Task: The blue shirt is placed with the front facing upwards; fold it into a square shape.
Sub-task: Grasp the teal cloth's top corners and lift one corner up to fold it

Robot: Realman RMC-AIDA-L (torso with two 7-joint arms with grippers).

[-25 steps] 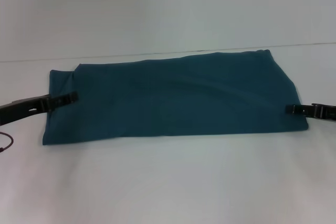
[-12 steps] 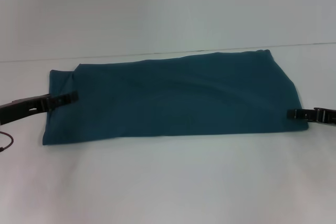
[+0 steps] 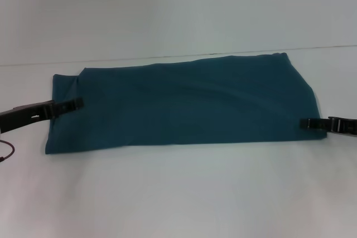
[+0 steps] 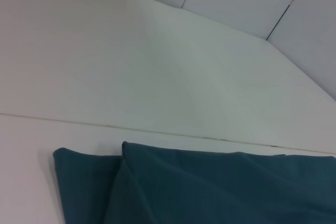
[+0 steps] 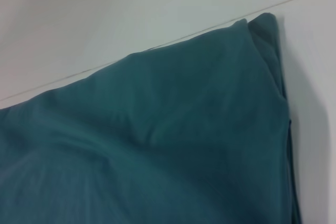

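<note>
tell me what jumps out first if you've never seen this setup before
The blue shirt dominates: a long dark teal band, already folded, lying flat across the white table, with no lettering showing. A thin black gripper reaches in at each end, the left gripper over the shirt's left end and the right gripper at its right edge.

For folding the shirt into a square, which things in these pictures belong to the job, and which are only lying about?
Belong to the job:
- blue shirt, already folded into a long band on the table
- left pincer, at the shirt's left end
- right pincer, at the shirt's right edge

Only there:
- white table
- red cable near the left arm
</note>
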